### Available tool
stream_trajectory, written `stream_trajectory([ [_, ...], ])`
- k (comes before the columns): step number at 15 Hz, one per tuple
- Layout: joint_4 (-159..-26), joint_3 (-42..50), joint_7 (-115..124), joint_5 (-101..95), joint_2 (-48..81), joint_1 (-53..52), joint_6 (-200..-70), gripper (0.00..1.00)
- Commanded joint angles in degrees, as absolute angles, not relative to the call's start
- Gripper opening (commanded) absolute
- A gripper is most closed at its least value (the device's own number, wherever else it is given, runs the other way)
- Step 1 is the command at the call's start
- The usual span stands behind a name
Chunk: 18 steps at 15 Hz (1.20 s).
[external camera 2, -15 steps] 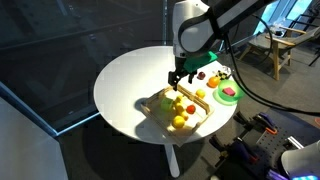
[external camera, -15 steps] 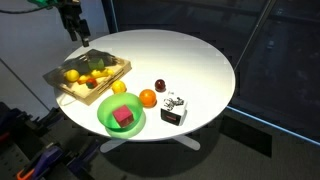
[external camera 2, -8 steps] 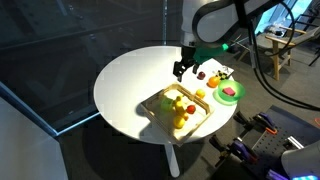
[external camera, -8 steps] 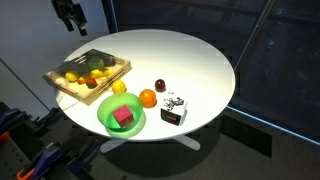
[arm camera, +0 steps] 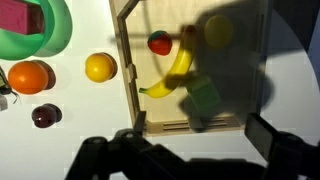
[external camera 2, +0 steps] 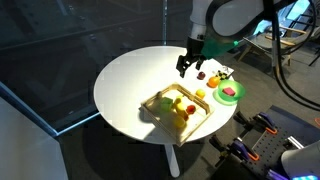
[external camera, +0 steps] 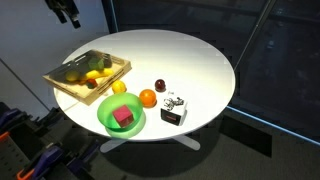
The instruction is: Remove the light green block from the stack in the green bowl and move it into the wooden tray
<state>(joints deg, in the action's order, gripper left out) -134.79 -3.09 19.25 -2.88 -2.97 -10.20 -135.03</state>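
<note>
The light green block [arm camera: 205, 97] lies inside the wooden tray [arm camera: 128, 85] beside a banana [arm camera: 172, 78], partly in shadow. The tray shows in both exterior views [external camera: 60, 84] [external camera 2: 150, 106]. The green bowl [external camera: 104, 118] [external camera 2: 229, 98] [arm camera: 60, 30] holds a pink-red block [external camera: 123, 117] [arm camera: 20, 15]. My gripper [external camera: 68, 14] [external camera 2: 188, 66] [arm camera: 200, 135] is open and empty, raised well above the table over the tray's far side.
An orange [external camera: 148, 98], a lemon [external camera: 119, 87], a dark plum [external camera: 160, 86] and a small black-and-white box [external camera: 175, 112] lie near the bowl on the round white table [external camera: 190, 60]. The tray also holds other toy fruit.
My open gripper has risen and moved away from the tray, toward the frame's top edge. The block stays in the tray.
</note>
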Motion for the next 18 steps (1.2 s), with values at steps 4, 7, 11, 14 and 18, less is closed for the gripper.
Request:
stream_trajectory([
  [4, -137.12, -5.03, 17.05, 3.22, -9.33, -8.89, -128.46, 1.0],
  [7, -137.04, -5.49, 17.27, 3.35, -10.62, -8.81, -125.67, 1.0],
  [11, -137.03, -5.77, 14.66, 2.25, -11.59, -8.83, -124.32, 1.0],
  [14, -136.72, -5.38, 9.7, 3.34, -11.7, -9.07, -123.39, 1.0],
  [18, -136.52, -5.29, 6.32, 3.23, -11.87, -8.96, -121.96, 1.0],
])
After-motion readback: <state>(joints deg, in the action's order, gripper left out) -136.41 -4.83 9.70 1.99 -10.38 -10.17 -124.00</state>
